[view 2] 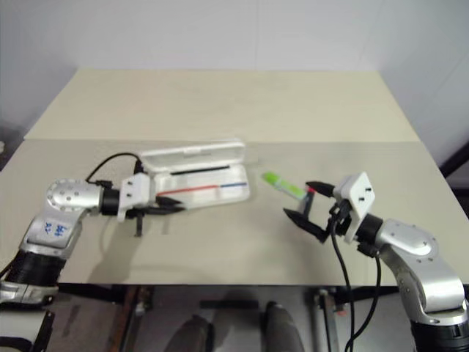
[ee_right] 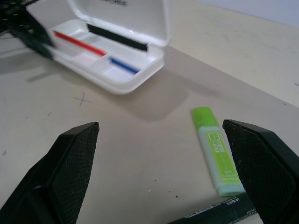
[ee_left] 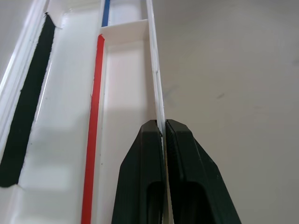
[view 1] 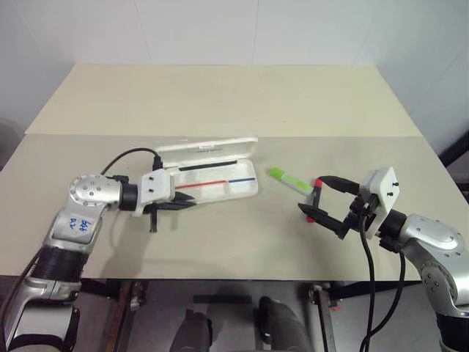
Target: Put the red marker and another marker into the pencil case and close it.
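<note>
Red marker (view 1: 315, 199) lying partly hidden between right pincer (view 1: 320, 200) fingers, barrel cut off in right wrist view. Left pincer (ee_left: 163, 140) reaching level toward desk middle, jaws pinching shut on near wall of case (view 1: 242, 192). Case held lid-open above desk middle. Right pincer hovering wide open, gripping nothing. Green marker (view 1: 290, 180) lying between case and right pincer.
</note>
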Controlling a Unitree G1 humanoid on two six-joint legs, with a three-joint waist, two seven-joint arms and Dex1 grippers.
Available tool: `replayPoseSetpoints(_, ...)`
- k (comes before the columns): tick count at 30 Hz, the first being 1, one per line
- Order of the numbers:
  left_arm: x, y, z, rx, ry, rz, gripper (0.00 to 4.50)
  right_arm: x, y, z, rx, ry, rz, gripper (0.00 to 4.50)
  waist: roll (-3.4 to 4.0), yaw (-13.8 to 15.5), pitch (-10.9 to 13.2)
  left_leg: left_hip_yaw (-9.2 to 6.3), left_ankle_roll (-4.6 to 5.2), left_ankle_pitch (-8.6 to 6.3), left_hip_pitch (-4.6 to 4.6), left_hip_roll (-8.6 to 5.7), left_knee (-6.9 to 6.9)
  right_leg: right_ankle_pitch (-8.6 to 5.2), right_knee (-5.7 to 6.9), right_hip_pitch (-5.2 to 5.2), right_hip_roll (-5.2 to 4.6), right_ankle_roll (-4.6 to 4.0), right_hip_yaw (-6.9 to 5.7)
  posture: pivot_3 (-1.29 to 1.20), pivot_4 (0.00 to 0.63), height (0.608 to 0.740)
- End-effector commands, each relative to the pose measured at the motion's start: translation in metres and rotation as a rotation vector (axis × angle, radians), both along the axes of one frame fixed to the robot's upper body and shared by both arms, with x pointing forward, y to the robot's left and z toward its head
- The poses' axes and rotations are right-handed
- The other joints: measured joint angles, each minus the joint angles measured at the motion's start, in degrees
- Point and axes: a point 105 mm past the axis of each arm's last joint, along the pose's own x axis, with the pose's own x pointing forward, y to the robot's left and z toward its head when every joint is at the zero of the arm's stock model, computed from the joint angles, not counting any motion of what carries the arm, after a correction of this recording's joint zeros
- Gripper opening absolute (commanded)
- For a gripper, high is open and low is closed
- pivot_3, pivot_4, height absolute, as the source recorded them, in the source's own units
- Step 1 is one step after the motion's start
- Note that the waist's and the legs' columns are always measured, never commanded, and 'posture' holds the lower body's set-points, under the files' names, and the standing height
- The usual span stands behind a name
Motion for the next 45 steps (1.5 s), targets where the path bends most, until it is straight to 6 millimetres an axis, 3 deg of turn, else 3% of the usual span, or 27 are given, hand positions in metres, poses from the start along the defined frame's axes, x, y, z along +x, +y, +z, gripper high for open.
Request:
replayPoseSetpoints(1,-0.010,-0.005,0.012,-0.029,-0.035,-0.024,0.05,-0.002,-0.003,0.012,0.000,-0.043,0.006,4.50,-0.01,0.0,0.0,0.00,0.00,0.00,0.00,0.00,0.00,0.00,0.00,0.00,0.00,0.00,0.00,0.00,0.150,0.740)
replayPoseSetpoints(6,-0.019,-0.007,-0.003,-0.010,-0.003,-0.037,0.05,-0.010,-0.002,0.010,0.005,-0.008,0.042,4.50,-0.01,0.0,0.0,0.01,0.00,0.00,0.01,0.00,0.01,0.00,-0.02,0.00,0.01,-0.01,0.01,0.00,0.150,0.740)
replayPoseSetpoints(11,-0.014,-0.006,-0.011,-0.020,0.003,-0.006,0.05,-0.027,-0.003,0.015,0.029,-0.007,0.072,4.50,-0.02,0.1,0.0,0.00,0.01,0.00,0.01,-0.01,0.00,-0.01,-0.07,0.00,0.01,-0.01,0.01,0.00,0.150,0.740)
replayPoseSetpoints(21,-0.009,-0.003,-0.017,-0.065,0.014,-0.029,0.05,-0.076,0.000,0.011,0.029,0.036,0.157,4.50,-0.08,0.0,0.0,0.08,0.01,-0.01,0.03,-0.01,0.01,-0.01,-0.12,0.03,0.02,-0.01,0.10,0.00,0.150,0.740)
replayPoseSetpoints(34,-0.006,-0.005,-0.031,-0.039,0.055,-0.088,0.05,-0.070,0.000,0.007,0.022,0.026,0.097,4.50,-0.24,0.0,0.1,0.34,0.03,0.02,0.12,-0.01,0.02,-0.04,-0.08,0.12,0.12,-0.09,0.44,0.00,0.150,0.740)
replayPoseSetpoints(39,-0.003,-0.010,-0.029,-0.055,0.056,-0.085,1.43,-0.066,-0.001,0.006,0.013,0.020,0.081,4.50,-0.26,0.0,0.1,0.34,0.03,0.02,0.12,-0.01,0.02,-0.03,-0.09,0.12,0.12,-0.07,0.44,0.00,0.150,0.740)
replayPoseSetpoints(45,-0.009,-0.017,-0.023,-0.058,0.048,-0.119,3.45,-0.061,0.000,0.006,0.008,0.011,0.077,4.50,-0.27,0.0,0.1,0.36,0.03,0.02,0.14,-0.01,0.02,-0.04,-0.07,0.12,0.12,-0.07,0.46,0.00,0.150,0.740)
